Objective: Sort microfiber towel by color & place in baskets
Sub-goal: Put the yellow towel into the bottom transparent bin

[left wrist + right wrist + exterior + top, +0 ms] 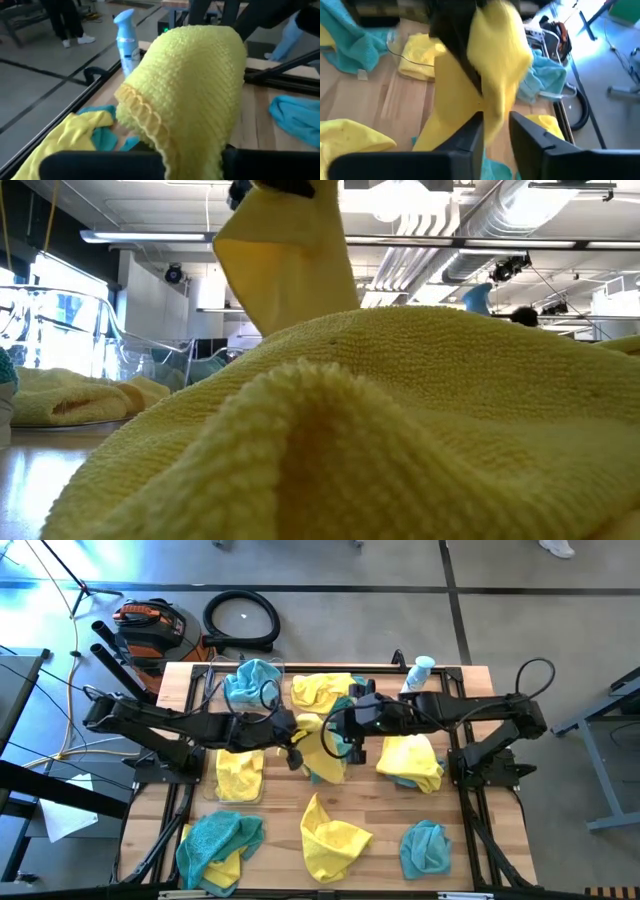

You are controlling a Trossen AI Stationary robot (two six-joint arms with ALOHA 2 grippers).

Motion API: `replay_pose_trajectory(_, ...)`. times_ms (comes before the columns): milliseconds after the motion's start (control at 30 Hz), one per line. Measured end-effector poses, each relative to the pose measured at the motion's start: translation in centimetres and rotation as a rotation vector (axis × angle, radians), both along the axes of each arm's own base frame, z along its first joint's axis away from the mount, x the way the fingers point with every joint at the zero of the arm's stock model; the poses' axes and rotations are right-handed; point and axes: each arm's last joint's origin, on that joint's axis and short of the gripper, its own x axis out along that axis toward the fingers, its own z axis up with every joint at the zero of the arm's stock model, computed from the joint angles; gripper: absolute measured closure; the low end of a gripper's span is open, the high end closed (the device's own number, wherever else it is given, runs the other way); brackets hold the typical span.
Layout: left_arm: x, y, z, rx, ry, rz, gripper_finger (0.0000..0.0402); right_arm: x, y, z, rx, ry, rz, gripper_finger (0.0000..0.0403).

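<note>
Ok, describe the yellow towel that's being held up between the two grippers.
The yellow towel is a soft, looped microfiber cloth with a stitched hem. It hangs lifted over the middle of the table, draped and folded, its lower part trailing down toward the cloths below. The left gripper is shut on it; in the left wrist view the cloth bulges over that gripper. The right gripper meets it from the other side, the cloth hanging between its open fingers.

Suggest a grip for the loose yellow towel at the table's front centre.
Probably pinch the front yellow towel on its raised ridge, coming straight down: it lies crumpled, and the low view shows a tall fold. The left gripper and right gripper are mid-table at the held yellow towel.
</note>
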Motion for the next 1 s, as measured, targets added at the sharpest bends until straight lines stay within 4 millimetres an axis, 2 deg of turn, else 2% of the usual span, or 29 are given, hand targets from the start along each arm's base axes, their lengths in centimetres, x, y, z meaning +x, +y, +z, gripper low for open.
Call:
replay_pose_trajectory(100, -2.1, 0.4, 1.0, -0.017, 0.017, 0.055, 0.0398, -0.2, -0.3, -0.1, 0.027, 0.010, -0.037, 0.0281)
replay_pose_trajectory(267, -7.1, 1.2, 3.8, -0.087, -0.045, 0.115, 0.0400, -0.6, -0.7, -0.7, 0.074, 0.072, -0.100, 0.0245)
replay_pose_trajectory(533, -16.8, 2.0, 7.3, -0.158, -0.098, 0.086, 0.0401, -1.3, -1.0, -1.3, 0.227, 0.106, -0.296, 0.0238)
replay_pose_trajectory(700, -21.5, 2.8, 8.5, -0.166, -0.130, 0.070, 0.0401, -1.3, -1.3, -1.2, 0.253, 0.048, -0.429, 0.0237)
replay_pose_trajectory(833, -23.4, 3.2, 8.3, -0.173, -0.138, 0.057, 0.0401, -1.4, -1.5, -1.1, 0.260, -0.005, -0.527, 0.0237)
replay_pose_trajectory(1000, -22.8, 2.8, 5.7, -0.226, 0.005, -0.009, 0.0401, -1.4, -1.6, -1.1, 0.301, -0.055, -0.616, 0.0237)
